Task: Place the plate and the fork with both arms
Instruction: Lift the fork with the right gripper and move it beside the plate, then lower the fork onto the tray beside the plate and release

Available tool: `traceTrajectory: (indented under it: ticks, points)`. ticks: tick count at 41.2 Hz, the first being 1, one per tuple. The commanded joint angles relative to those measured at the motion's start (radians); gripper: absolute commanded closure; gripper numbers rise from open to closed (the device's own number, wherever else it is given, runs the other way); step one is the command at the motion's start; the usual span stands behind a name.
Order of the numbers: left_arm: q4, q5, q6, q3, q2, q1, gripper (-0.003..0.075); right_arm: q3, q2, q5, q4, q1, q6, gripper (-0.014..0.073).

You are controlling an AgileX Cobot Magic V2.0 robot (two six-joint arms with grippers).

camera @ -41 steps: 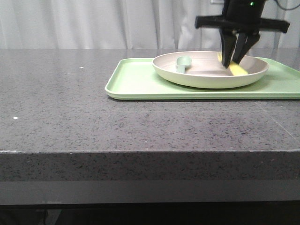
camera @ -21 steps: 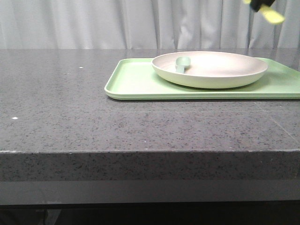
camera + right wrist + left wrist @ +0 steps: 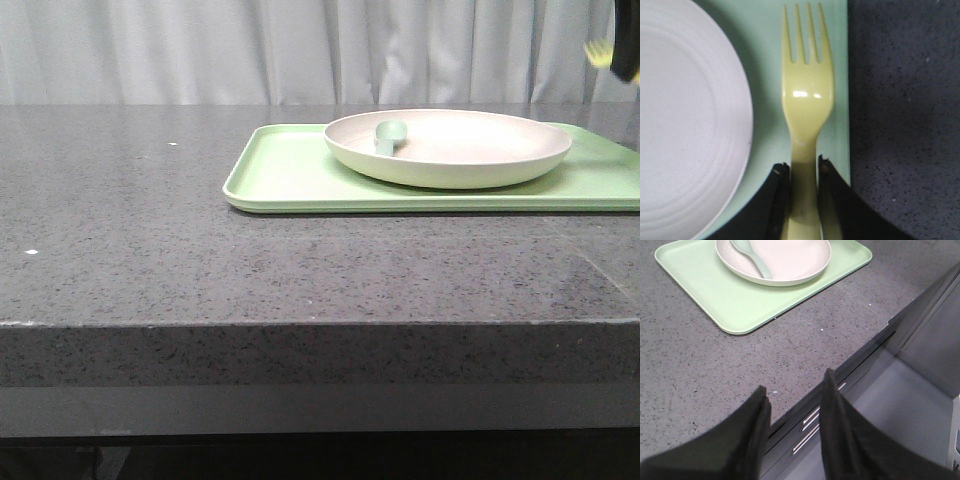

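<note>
The cream-white plate (image 3: 448, 146) sits on the light-green tray (image 3: 290, 175) with a grey-green spoon (image 3: 388, 136) lying in it; it also shows in the left wrist view (image 3: 785, 260) and the right wrist view (image 3: 685, 120). My right gripper (image 3: 803, 167) is shut on the handle of the pale-yellow fork (image 3: 806, 95) and holds it in the air above the tray's right edge beside the plate. In the front view only the fork's tines (image 3: 598, 52) and a bit of the gripper show at the right edge. My left gripper (image 3: 792, 390) is open and empty over the table's front edge.
The grey speckled table (image 3: 130, 230) stretches left of the tray. Its front edge and a cabinet with drawers (image 3: 850, 405) show below the left gripper. White curtains (image 3: 200, 50) hang behind.
My right gripper has lifted the fork out of the plate and carried it up and to the right, almost out of the front view. The plate, spoon and tray have not moved.
</note>
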Motion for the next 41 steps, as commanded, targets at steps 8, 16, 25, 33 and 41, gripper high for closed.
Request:
traceTrajectory:
  ticks: [8,16,25,33,41]
  points:
    - [-0.035,-0.057,0.002,-0.027,0.000,0.001,0.0479,-0.013,0.065,0.039,0.074,-0.019,-0.045,0.0498]
    - [-0.035,-0.057,0.002,-0.027,0.000,0.001,0.0479,-0.013,0.113,0.036,0.074,-0.019,-0.045,0.0494]
    - [-0.035,-0.057,0.002,-0.027,0.000,0.001,0.0479,-0.014,0.113,0.035,0.073,-0.019,-0.045,0.0399]
    - [-0.035,-0.057,0.002,-0.027,0.000,0.001,0.0479,-0.015,0.095,0.035,0.073,-0.019,-0.046,0.0246]
    - [-0.035,-0.057,0.002,-0.027,0.000,0.001,0.0479,-0.015,0.028,0.044,0.073,-0.018,-0.046,0.0233]
